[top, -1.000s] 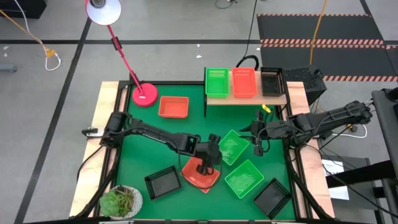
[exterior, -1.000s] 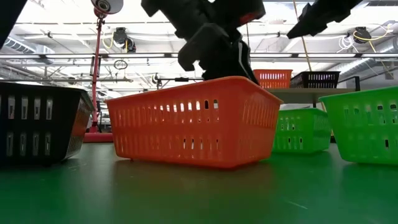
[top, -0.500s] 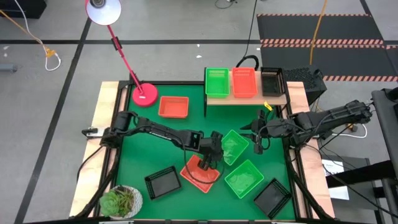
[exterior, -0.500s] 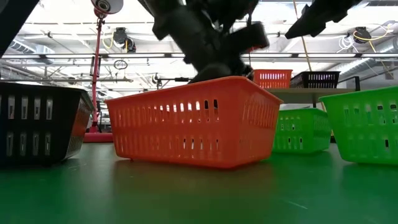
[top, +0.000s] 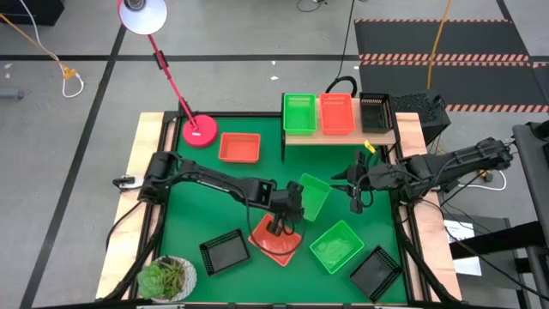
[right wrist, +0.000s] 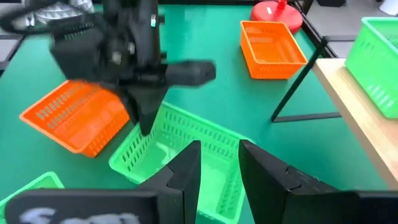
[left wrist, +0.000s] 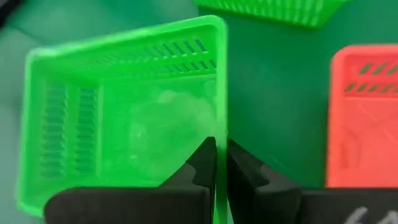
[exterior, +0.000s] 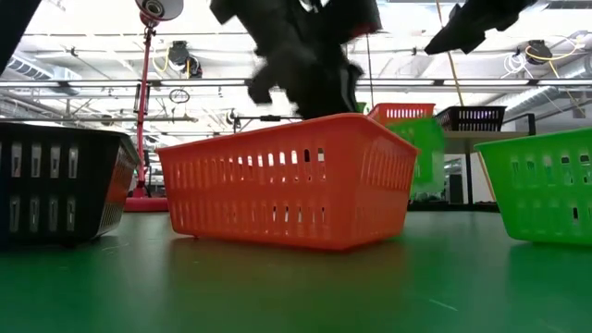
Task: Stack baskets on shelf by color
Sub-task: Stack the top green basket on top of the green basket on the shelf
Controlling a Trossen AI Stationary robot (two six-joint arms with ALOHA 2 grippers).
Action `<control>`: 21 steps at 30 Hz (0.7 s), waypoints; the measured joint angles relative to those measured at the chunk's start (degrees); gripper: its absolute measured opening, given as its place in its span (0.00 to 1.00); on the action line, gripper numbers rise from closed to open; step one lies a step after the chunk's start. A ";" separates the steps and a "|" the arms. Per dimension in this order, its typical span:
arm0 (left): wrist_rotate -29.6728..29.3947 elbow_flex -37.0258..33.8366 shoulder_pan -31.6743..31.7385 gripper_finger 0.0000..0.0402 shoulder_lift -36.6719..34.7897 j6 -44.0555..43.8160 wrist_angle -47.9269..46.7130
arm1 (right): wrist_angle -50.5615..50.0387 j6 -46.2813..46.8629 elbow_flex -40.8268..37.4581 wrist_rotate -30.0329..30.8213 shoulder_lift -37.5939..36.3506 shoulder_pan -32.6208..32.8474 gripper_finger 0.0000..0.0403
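Observation:
My left gripper (top: 294, 199) is shut on a green basket (top: 315, 196) at mid-table, which is tipped up; in the low view the basket (exterior: 421, 153) shows raised behind an orange basket (exterior: 287, 180). That orange basket (top: 276, 240) rests on the table under my left arm. My right gripper (top: 358, 203) hangs open just right of the green basket, touching nothing. The shelf (top: 339, 136) stands at the far edge and carries a green (top: 299, 113), an orange (top: 336, 113) and a black basket (top: 375, 112) side by side. My left gripper pinches one side wall of the green basket at its rim (left wrist: 221, 112), one finger inside the basket and one outside. The fingers (right wrist: 146, 121) come from above, pointing down, on the wall toward the table's left. The basket hangs tilted, and the end seen in the low view is off the table.
Another orange basket (top: 239, 148) sits at the far left beside the red lamp base (top: 199, 131). A green basket (top: 336, 246) and two black ones (top: 225, 251) (top: 376, 273) lie near the front edge. A potted plant (top: 167, 276) stands at the front left corner.
My left gripper has moved from above the orange basket toward the green basket and shut on its wall. The green basket, which lay flat on the table, is now tipped up and lifted and has shifted slightly toward the table's left.

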 joint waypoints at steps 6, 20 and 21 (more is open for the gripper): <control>-2.27 0.00 -0.69 0.02 -7.65 -0.82 -4.77 | 0.08 0.03 1.70 2.93 -0.85 3.79 0.26; -11.66 8.72 5.46 0.03 -19.50 -0.42 -13.75 | -1.76 -6.65 1.95 12.06 -3.02 9.37 0.26; -12.02 10.35 6.43 0.02 -19.23 -0.41 -15.17 | -1.74 -7.72 1.95 11.98 -3.08 9.37 0.26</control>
